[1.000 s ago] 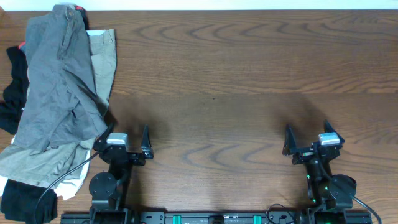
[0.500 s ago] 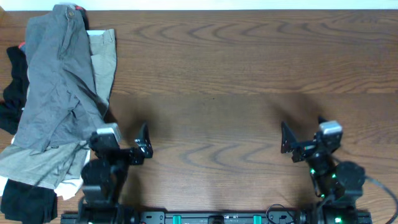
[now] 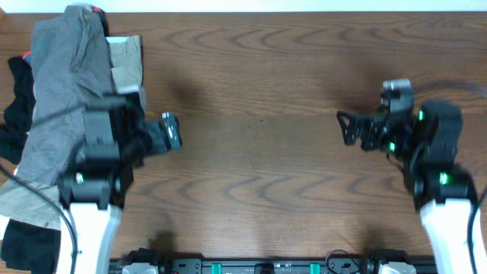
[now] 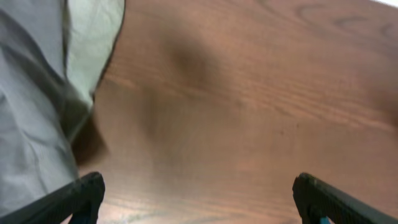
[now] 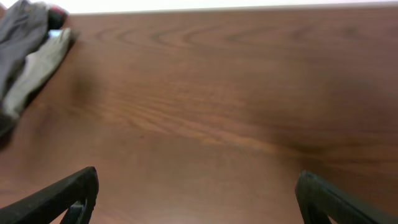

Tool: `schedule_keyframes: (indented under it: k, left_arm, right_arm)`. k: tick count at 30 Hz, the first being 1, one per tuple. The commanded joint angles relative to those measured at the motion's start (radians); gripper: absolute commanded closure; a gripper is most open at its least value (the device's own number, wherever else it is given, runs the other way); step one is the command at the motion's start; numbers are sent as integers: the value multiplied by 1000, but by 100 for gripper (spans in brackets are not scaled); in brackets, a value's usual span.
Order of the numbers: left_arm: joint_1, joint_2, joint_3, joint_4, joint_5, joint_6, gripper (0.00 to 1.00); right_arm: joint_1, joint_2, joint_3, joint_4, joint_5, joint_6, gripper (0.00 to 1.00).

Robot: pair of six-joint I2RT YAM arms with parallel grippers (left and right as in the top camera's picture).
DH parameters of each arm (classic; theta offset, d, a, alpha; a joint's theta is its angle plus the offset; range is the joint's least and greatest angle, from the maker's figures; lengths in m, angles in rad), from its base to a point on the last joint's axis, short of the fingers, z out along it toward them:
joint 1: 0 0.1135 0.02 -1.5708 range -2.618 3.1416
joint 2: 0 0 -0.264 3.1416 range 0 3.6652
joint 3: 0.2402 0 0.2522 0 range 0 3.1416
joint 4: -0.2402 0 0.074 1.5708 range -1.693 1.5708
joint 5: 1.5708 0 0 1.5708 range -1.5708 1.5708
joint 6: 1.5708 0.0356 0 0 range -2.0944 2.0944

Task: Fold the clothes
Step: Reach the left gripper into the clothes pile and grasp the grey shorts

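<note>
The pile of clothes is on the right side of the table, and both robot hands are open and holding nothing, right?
Not quite. The pile of clothes lies on the left side of the table, as the overhead view shows. The left gripper and right gripper are indeed open and holding nothing.

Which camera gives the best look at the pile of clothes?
Overhead: it shows nearly the whole pile of clothes at the left of the table, partly under the left arm. Left wrist catches only a grey and pale edge; right wrist, a far corner.
</note>
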State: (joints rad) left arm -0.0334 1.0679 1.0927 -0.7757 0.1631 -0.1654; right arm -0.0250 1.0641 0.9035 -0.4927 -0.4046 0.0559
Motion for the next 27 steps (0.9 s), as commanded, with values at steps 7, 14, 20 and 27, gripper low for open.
schedule_keyframes:
  k: [7, 14, 20, 27]
  left_arm:
    - [4, 189, 148, 61, 13, 68, 2]
    - [47, 305, 230, 182, -45, 82, 2]
    - [130, 575, 526, 89, -184, 83, 2]
    - [240, 765, 699, 82, -261, 51, 1]
  right_arm:
    - [-7, 203, 168, 83, -236, -9, 1]
    - [-7, 243, 168, 142, -219, -51, 1]
    - [-6, 275, 167, 116, -190, -71, 1]
    - [-6, 305, 167, 62, -146, -73, 1]
